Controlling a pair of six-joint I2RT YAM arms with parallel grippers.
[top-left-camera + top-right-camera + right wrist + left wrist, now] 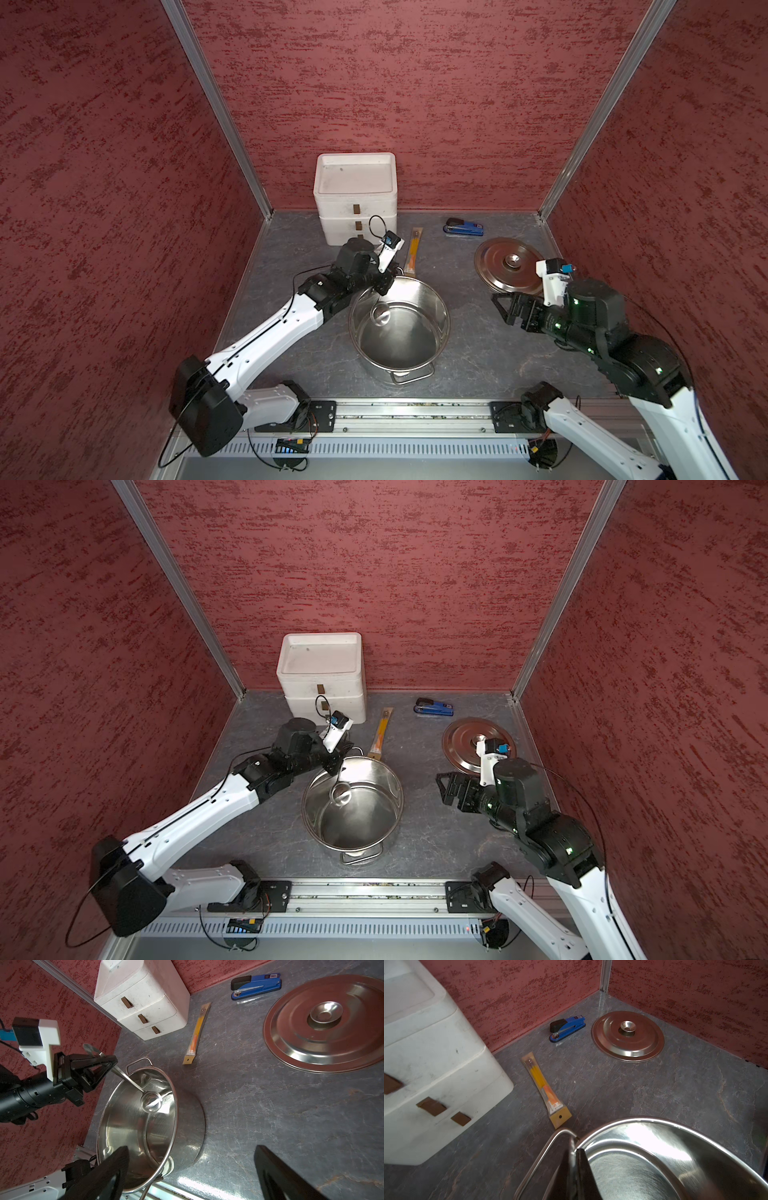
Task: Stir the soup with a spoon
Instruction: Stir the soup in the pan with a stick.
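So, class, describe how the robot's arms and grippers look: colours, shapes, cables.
The left arm and right arm have white shells with black joints. The left gripper and right gripper are black, with triangular fingers. Each wrist carries a white camera mount; thin black cables trail.

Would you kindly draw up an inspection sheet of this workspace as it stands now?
Surface: grey stone-look table, dry, no spills seen.
Job's things: pot upright, uncovered, no soup seen; ladle with its bowl inside the pot.
Clutter: lid flat on the table, knob up; stapler; stick pack; drawer box at the back wall.
Grippers: left gripper shut on the ladle handle; right gripper open, empty, between pot and lid.
Cables: black cables loop at the wrist cameras and arm bases, none on the table.
Surroundings: red textured walls on three sides; metal rail in front.
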